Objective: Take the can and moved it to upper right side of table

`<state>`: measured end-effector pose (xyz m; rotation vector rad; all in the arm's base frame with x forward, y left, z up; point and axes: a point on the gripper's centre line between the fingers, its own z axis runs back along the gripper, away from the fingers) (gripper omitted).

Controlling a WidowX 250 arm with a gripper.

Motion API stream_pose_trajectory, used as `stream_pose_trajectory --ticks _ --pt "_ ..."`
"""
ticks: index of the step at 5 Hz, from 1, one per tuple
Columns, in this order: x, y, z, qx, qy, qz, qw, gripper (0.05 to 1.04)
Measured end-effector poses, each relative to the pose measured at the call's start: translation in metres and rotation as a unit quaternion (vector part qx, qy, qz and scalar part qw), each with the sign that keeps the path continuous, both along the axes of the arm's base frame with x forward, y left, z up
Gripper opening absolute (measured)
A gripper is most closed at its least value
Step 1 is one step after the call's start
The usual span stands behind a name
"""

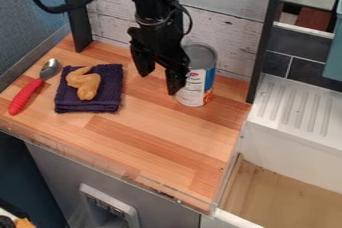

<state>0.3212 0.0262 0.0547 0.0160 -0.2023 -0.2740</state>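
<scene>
Black two-finger gripper [159, 83] hangs, jaws spread, beside the blue-and-white metal can [195, 90]; it should lift gently, without bumping it.

black, blocky arm with a thin looping cable

Toy kitchen, shown by the wooden counter [153, 139] and ridged drainboard [294, 112].

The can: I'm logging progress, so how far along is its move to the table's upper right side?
The can stands upright toward the upper right of the table, so placing looks done. The open hand, close beside the can, holds nothing. Likely left: only drawing the hand away.
</scene>
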Motion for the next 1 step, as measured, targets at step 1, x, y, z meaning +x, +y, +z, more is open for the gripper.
stream_pose_trajectory --ticks 1 --pt "-0.0008 0.0004 -0.0004 0.002 0.002 -0.001 1.0000 1.001"
